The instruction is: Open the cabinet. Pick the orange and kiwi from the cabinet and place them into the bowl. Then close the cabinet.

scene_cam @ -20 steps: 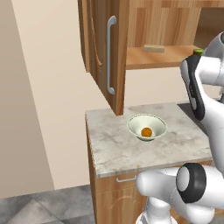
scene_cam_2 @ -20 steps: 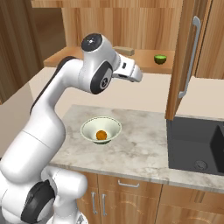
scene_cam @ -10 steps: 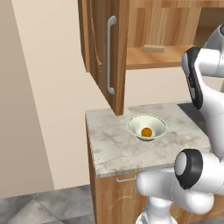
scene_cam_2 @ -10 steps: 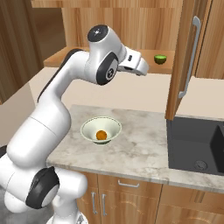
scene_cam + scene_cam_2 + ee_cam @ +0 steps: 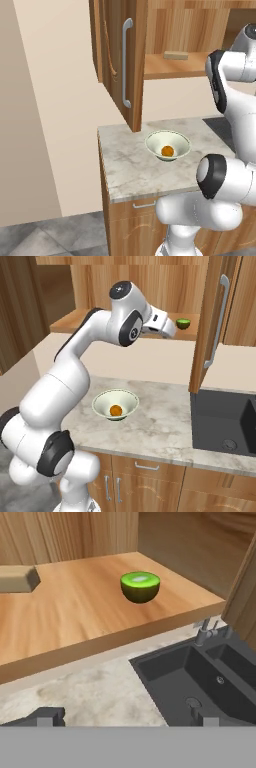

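Observation:
The cabinet point(image 5: 150, 286) stands open, both doors swung out, the left one point(image 5: 117, 60) and the right one point(image 5: 217, 321). A green kiwi point(image 5: 140, 587) lies on its wooden shelf point(image 5: 75, 617), toward the right end point(image 5: 183, 323). My gripper point(image 5: 171, 330) hovers at the shelf's front edge, just left of the kiwi and apart from it. Its jaws are open with nothing between them point(image 5: 127, 719). Down on the counter sits the pale bowl point(image 5: 115, 401), and the orange point(image 5: 116, 410) rests inside it point(image 5: 167, 150).
A flat tan block point(image 5: 17, 578) lies on the shelf left of the kiwi. A dark sink point(image 5: 225, 421) with a faucet point(image 5: 205, 632) is set into the marble counter point(image 5: 125, 165) on the right. The open right door hangs over the sink's edge.
The arm has lifted and stretched to the right, bringing the hand closer to the kiwi at the shelf's edge. The jaws stayed open. The bowl and the orange have not moved.

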